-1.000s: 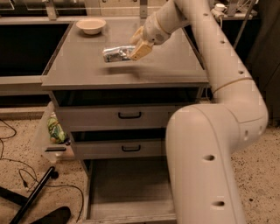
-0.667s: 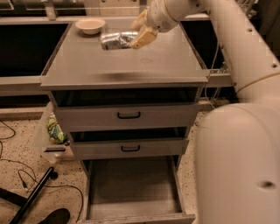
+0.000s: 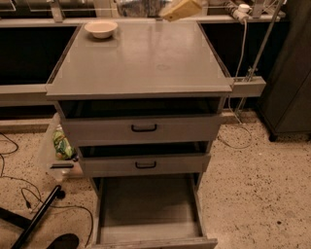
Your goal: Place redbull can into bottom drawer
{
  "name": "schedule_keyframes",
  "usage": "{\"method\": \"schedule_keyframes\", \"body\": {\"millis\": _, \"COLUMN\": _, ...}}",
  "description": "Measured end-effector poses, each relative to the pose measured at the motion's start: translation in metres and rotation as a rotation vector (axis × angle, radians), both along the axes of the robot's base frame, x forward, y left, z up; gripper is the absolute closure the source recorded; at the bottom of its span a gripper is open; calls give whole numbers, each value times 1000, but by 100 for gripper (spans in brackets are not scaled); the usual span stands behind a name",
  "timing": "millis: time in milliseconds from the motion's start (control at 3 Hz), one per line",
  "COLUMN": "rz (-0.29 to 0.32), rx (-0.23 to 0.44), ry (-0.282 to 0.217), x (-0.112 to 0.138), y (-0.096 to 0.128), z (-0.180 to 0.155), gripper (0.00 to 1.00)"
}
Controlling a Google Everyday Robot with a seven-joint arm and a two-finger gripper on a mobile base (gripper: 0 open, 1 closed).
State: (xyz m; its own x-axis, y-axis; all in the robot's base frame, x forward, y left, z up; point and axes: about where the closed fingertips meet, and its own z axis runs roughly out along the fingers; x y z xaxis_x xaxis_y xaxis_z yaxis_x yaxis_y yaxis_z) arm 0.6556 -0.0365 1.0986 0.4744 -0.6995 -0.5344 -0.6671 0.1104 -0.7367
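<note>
The redbull can [image 3: 137,7] shows as a silver-blue shape at the very top edge of the view, above the far edge of the cabinet top. My gripper [image 3: 167,11] is there too. Only its cream fingers [image 3: 182,8] show, closed on the can's right end. The arm is out of view. The bottom drawer [image 3: 148,206] is pulled wide open at the foot of the cabinet, and its plain grey floor is bare. It lies far below the can and nearer to the camera.
A cream bowl [image 3: 101,28] sits at the back left of the grey cabinet top [image 3: 141,63]. The upper two drawers [image 3: 144,128] [image 3: 145,165] have black handles. A green packet [image 3: 63,146], cables and a black stand leg [image 3: 36,219] lie left. A post with white cable [image 3: 248,53] stands right.
The gripper has lifted the can from just over the cabinet top up to the top edge of the view. The big white arm no longer fills the right side.
</note>
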Motion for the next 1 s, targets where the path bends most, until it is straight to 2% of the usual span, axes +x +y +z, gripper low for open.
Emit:
{"method": "schedule_keyframes", "body": {"millis": 333, "rz": 12, "rx": 68, "ry": -104, "x": -56, "y": 24, "z": 29, "gripper": 100}}
{"method": "schedule_keyframes", "body": {"millis": 667, "rz": 3, "rx": 174, "ry": -97, "x": -73, "y": 37, "z": -6, "gripper": 100}}
{"method": "schedule_keyframes", "body": {"millis": 1000, "rz": -56, "rx": 184, "ry": -97, "x": -76, "y": 25, "z": -28, "gripper": 100}}
